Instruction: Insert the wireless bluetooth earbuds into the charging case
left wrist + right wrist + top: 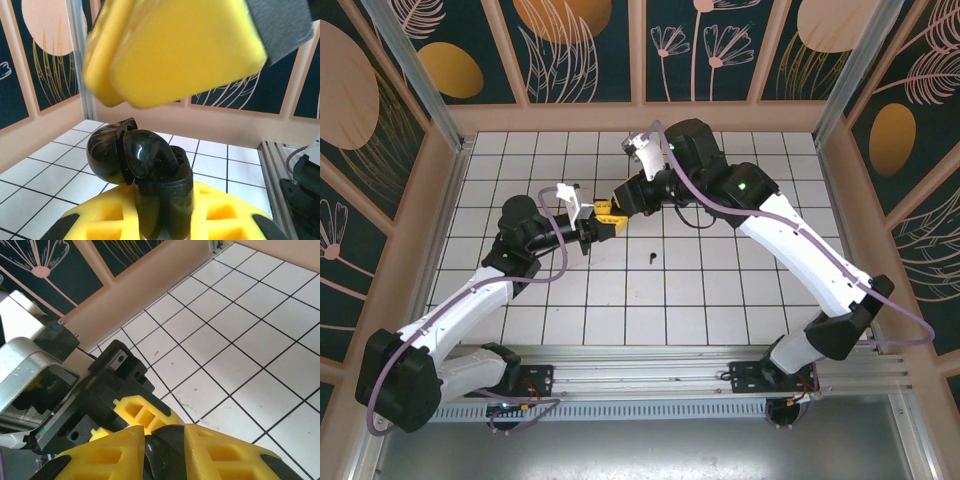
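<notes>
The left end effector (162,225) is clamped on a black charging case (165,197). Its two yellow fingers grip the body from either side, and the case stands up between them, clear of the desk (720,300). The lid (106,150) is swung open to one side. A glossy rounded form sits in the mouth of the case, but I cannot tell whether it is a seated earbud or the moulded well.

The right end effector (162,440) hangs just above that opening. Its fingers (185,50) are close together, with a dark rounded thing showing in the narrow gap. I cannot tell whether that is something it is gripping or the case behind it.

One black earbud (651,260) lies loose near the middle of the desk, a little toward the near edge from the two end effectors and apart from both.

The earbud is likely very light, with a hard, smooth shell, so it may skid on the tile or twist out of a loose pinch. The thicker rounded body looks like the best place to hold it, squarely across rather than by the thin tail. The case looks rigid and takes a firm grip on its body, but the hinged lid looks like its weak part and is best left unloaded.
</notes>
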`<state>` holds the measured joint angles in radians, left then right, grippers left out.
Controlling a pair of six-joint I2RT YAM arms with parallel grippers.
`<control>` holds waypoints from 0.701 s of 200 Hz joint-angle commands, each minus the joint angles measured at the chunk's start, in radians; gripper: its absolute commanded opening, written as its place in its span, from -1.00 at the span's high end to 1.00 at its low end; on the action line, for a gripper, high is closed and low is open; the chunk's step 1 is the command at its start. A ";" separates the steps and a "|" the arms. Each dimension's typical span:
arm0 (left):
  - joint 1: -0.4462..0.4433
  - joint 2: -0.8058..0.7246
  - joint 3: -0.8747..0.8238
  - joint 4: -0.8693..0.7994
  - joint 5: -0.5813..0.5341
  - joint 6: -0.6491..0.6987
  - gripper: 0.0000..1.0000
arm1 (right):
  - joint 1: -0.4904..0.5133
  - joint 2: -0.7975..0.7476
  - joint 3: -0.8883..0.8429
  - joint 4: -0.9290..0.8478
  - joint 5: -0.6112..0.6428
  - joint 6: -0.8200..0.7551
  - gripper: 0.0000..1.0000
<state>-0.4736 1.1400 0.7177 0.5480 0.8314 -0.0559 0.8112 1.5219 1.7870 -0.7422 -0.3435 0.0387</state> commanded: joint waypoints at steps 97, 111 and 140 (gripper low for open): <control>-0.001 0.003 0.026 -0.049 0.033 0.061 0.74 | -0.006 0.021 0.024 -0.078 -0.031 -0.063 0.47; -0.002 0.004 0.027 -0.051 0.035 0.060 0.74 | -0.005 0.030 0.025 -0.087 -0.016 -0.069 0.45; -0.002 0.006 0.030 -0.054 0.033 0.062 0.75 | 0.011 0.050 0.037 -0.119 0.020 -0.077 0.46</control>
<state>-0.4736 1.1400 0.7181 0.4885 0.8387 -0.0177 0.8116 1.5459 1.7962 -0.8097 -0.3599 -0.0101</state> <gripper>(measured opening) 0.165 0.272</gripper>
